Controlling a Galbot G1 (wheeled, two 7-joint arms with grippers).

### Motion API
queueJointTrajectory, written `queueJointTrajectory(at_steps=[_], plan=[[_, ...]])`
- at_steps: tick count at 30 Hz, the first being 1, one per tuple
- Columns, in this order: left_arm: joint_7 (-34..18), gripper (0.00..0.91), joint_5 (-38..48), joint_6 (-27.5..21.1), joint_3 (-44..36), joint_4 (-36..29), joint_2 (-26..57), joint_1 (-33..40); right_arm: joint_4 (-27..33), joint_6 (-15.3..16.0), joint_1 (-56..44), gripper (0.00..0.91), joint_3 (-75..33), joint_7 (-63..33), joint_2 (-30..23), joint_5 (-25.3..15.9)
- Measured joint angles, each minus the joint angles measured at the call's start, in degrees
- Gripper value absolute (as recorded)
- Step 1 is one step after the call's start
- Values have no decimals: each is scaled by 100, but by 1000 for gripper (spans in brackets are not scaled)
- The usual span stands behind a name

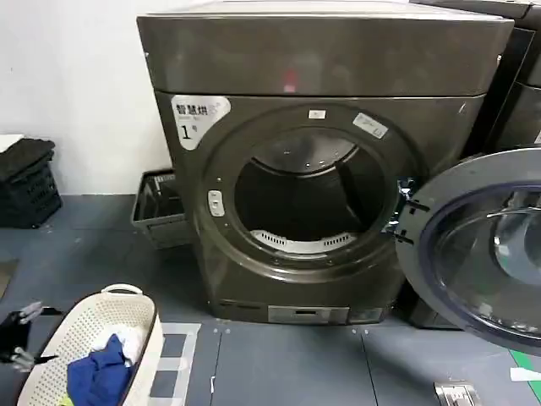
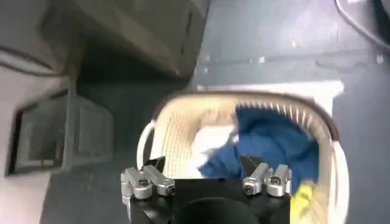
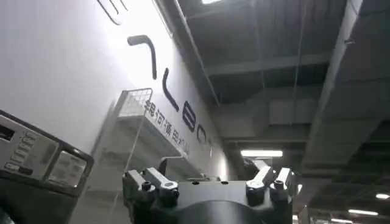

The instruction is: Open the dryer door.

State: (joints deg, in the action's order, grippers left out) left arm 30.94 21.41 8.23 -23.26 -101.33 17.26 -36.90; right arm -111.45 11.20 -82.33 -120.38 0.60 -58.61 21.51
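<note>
The dryer (image 1: 321,161) fills the middle of the head view, and its door (image 1: 473,245) is already swung wide out at 3 o'clock, so the dark drum hole shows. I think the job is done.

The left gripper (image 2: 206,173) hangs over the basket (image 2: 177,122) of clothes at 7 o'clock — fingers spread, holding nothing, maybe ready to grab some.

The right gripper (image 3: 210,182) points up at the ceiling — fingers spread too, kept clear of the door.

The dryer (image 1: 321,169) carries a white sticker (image 1: 199,118) at its upper corner: Chinese characters "智慧烘" above a large "1". Wall lettering (image 3: 164,91) behind stays unreadable from here
</note>
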Motion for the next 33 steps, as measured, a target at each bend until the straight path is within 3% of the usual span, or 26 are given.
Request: queueJointTrajectory(at_steps=[12,33], plan=[[411,907,-391,-107,117,263,229,-108,34,-13,-15,907,-49,4,23,-34],[504,907,-650,40,191,387,185,-8,-92,34,-195,907,-257,92,-11,-5]])
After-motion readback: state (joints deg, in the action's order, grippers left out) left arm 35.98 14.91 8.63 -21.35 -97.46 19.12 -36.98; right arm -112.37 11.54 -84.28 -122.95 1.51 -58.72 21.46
